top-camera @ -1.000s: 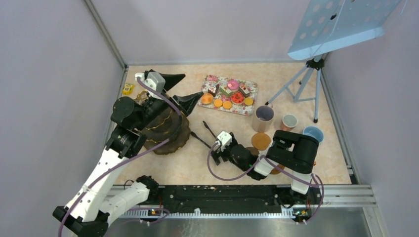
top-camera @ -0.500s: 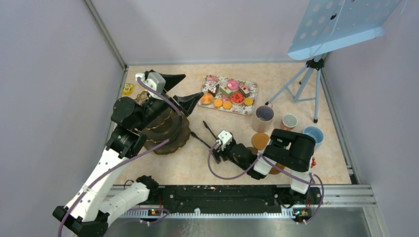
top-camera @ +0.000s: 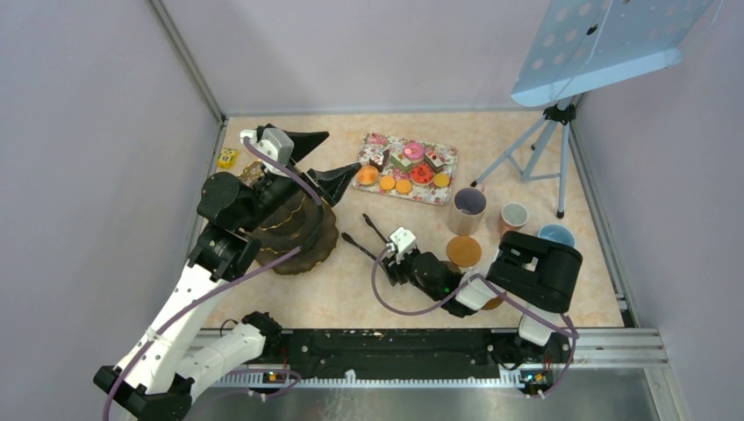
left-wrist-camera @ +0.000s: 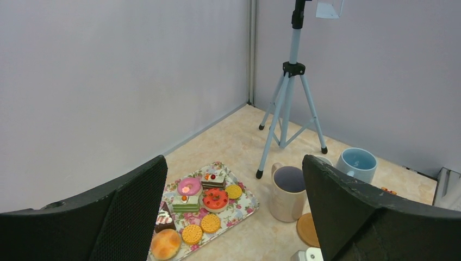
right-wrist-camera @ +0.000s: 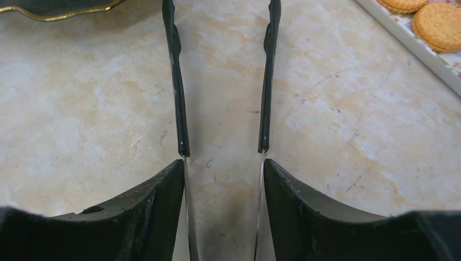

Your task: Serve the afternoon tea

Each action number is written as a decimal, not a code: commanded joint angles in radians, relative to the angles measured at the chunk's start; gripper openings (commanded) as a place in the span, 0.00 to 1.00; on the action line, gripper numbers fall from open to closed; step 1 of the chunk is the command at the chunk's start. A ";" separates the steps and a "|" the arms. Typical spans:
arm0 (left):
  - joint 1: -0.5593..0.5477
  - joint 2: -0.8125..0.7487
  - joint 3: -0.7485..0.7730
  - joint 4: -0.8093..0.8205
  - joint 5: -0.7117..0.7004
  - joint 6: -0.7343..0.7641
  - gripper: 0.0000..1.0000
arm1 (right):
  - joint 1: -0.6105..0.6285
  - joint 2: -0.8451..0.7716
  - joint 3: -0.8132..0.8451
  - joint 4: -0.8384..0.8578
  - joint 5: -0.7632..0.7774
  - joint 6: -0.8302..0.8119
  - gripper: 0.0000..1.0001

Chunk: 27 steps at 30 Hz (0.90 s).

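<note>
Right claw [right-wrist-camera: 223,166] apparently grips black tongs [right-wrist-camera: 176,87], prongs apart

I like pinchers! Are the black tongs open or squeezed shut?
Open: the black tongs have both arms apart, with bare table showing between them.

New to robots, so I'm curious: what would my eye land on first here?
Probably the rose tray at the far middle of the table, crowded with bright toy cakes and orange biscuits. Next, the right claw, low over the table's middle, gripping black tongs. A tall pale-blue tripod stands in the far right corner.
</note>
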 commanded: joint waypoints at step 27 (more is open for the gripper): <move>-0.005 -0.019 -0.010 0.049 -0.003 -0.005 0.99 | -0.052 0.021 0.096 -0.097 -0.057 0.010 0.86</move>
